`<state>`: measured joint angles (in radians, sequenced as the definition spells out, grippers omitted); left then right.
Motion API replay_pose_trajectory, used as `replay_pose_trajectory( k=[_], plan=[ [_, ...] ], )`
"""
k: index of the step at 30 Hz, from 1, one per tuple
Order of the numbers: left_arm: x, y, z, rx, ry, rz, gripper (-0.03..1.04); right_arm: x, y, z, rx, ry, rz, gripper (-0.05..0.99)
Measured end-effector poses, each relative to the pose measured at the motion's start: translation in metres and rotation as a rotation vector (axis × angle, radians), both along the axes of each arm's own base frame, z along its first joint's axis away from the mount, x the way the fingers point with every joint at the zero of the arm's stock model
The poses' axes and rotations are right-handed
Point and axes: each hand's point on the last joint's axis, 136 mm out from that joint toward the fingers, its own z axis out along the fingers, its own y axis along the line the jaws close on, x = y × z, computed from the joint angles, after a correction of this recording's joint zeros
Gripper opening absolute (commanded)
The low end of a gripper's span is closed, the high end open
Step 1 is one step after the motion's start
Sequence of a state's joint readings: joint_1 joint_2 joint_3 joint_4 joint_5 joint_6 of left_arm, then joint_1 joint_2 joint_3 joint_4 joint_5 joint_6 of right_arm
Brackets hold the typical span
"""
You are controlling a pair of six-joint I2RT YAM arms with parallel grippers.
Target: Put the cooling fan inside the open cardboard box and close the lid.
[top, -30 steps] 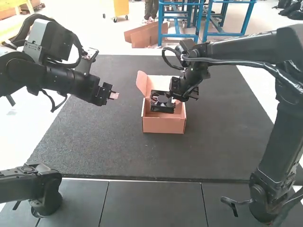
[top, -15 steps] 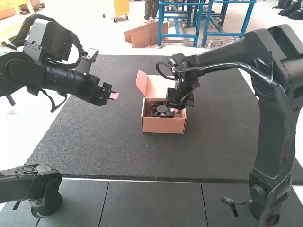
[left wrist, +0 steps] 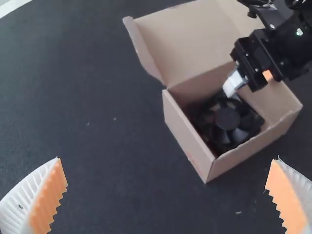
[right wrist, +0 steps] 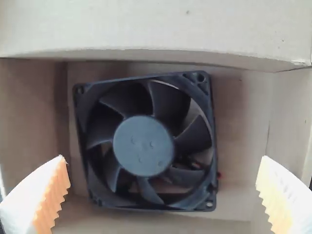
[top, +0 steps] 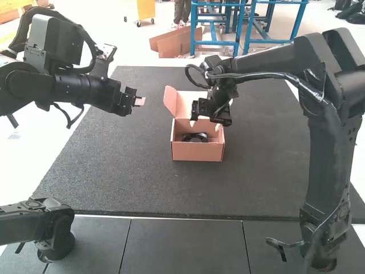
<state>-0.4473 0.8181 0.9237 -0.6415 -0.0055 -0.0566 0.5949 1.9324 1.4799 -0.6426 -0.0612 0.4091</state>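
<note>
The fan lies flat on the floor of the box, a little askew, so what remains is the lid, which stands upright at the box's far edge. The right gripper hangs just over the opening, its fingers spread wide and holding nothing. If the lid is swung down while the gripper is there, the flap would likely strike it. The left gripper hovers well to the left of the box, above the counter, its fingers also spread and empty. The box looks light and nothing pins it, so a push on the lid could slide or tip it. The creased flap may also spring back up.
</note>
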Motion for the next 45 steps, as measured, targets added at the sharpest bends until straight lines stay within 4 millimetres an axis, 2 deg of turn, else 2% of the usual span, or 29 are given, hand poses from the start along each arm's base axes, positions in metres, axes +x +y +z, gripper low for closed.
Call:
replay_pose_trajectory(
  k=[2,4,7,9,11,13,15,18,22,27,30,37,45],
  plan=[
    [0.005,0.001,0.005,-0.009,-0.002,0.015,0.97,0.001,0.005,0.016,0.019,0.007,0.02,0.9],
    [0.013,0.0,0.007,-0.017,0.008,0.032,0.97,0.012,0.013,0.041,0.064,-0.033,0.035,0.9],
    [0.029,-0.003,0.0,-0.018,0.044,0.055,0.97,0.031,0.013,0.093,0.135,-0.141,0.037,0.9],
    [0.039,-0.007,-0.005,-0.018,0.062,0.06,0.97,0.038,0.0,0.126,0.15,-0.213,0.035,0.9],
    [0.052,-0.011,-0.014,-0.012,0.091,0.074,0.97,0.039,-0.023,0.153,0.134,-0.276,0.028,0.9],
    [0.062,-0.014,-0.023,-0.006,0.126,0.09,0.97,0.04,-0.047,0.176,0.114,-0.343,0.015,0.9],
    [0.072,-0.015,-0.028,-0.006,0.145,0.11,0.97,0.038,-0.069,0.186,0.092,-0.388,0.004,0.89],
    [0.087,-0.01,-0.031,-0.014,0.159,0.162,0.97,0.032,-0.098,0.181,0.049,-0.43,-0.007,0.89],
    [0.107,0.005,-0.035,-0.019,0.17,0.246,0.97,0.027,-0.112,0.16,0.023,-0.479,0.001,0.89],
    [0.124,0.013,-0.051,-0.002,0.192,0.308,0.97,0.016,-0.115,0.136,0.023,-0.502,0.022,0.89],
    [0.134,0.012,-0.063,0.012,0.206,0.323,0.97,0.013,-0.112,0.129,0.044,-0.499,0.031,0.89],
    [0.162,0.017,-0.081,0.036,0.22,0.371,0.97,0.018,-0.102,0.123,0.093,-0.518,0.045,0.89],
    [0.192,0.031,-0.094,0.046,0.224,0.43,0.97,0.035,-0.094,0.086,0.091,-0.438,0.053,0.89]
  ],
)
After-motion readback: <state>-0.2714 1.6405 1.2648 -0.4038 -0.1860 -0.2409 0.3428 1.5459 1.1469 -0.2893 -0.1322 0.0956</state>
